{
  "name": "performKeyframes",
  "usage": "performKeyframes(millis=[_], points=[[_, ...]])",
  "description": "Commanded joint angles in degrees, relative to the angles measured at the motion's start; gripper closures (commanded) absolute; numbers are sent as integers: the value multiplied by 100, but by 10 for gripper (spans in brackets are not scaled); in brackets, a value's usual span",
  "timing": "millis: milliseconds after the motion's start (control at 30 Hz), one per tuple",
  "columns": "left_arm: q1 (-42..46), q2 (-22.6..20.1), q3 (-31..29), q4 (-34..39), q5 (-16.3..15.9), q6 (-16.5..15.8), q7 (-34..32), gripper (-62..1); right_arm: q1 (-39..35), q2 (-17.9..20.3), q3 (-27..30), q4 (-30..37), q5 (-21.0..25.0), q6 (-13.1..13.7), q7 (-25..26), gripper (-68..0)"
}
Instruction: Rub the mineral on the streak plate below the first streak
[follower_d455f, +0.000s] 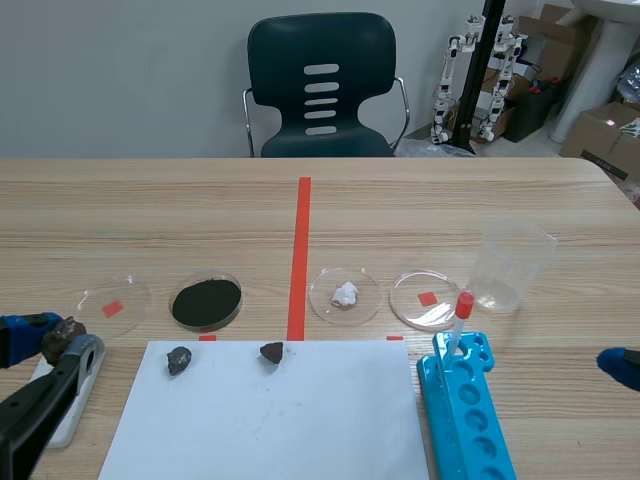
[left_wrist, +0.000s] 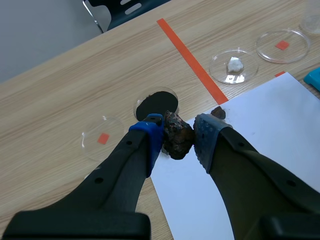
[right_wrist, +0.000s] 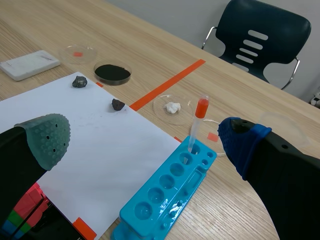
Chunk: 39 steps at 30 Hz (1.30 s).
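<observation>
We note the left tool (left_wrist: 176, 131) clamped on the mineral (left_wrist: 178, 141) across its middle; judged hard, rough, non-slip. The right tool (right_wrist: 145, 140) stands apart, empty; streak plate (right_wrist: 30, 65) toward the left edge of the worktop (follower_d455f: 420, 200).

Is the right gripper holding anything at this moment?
No. The right gripper is open, and the paper and the rack are seen through its gap.

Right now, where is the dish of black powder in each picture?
Scene view: dish left of the tape line, behind the paper.
Left wrist view: dish just ahead of the held rock.
Right wrist view: dish far ahead, beyond the paper.
Shared landmark: the tape line beside it.
</observation>
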Motion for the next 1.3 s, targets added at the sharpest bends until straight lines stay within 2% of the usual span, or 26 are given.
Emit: performKeyframes(millis=[0, 300, 467, 533, 700, 900, 1100, 1267], points=[[-4, 28, 13, 72, 4, 31, -98, -53, 7, 15, 11, 59, 59, 2, 66, -621], [-4, 109, 13, 72, 7, 31, -94, -53, 7, 15, 11, 59, 59, 2, 66, -621], [-155, 428, 13, 72, 7, 28, 127, -53, 7, 15, 11, 59, 59, 2, 66, -621], [-339, 555, 20, 70, 4, 26, 654, -53, 7, 15, 11, 59, 61, 2, 66, -621], [-1008, 645, 109, 61, -17, 20, 2514, -53, 7, 15, 11, 59, 59, 2, 66, -621], [-1943, 645, 109, 26, -295, 15, 4393, -53, 7, 15, 11, 59, 59, 2, 66, -621], [-2924, 645, 109, -605, -756, 26, 5884, -53, 7, 15, 11, 59, 59, 2, 66, -621], [-3569, 647, 81, -1147, -944, 103, 6642, -53, 7, 15, 11, 59, 59, 2, 66, -621]])
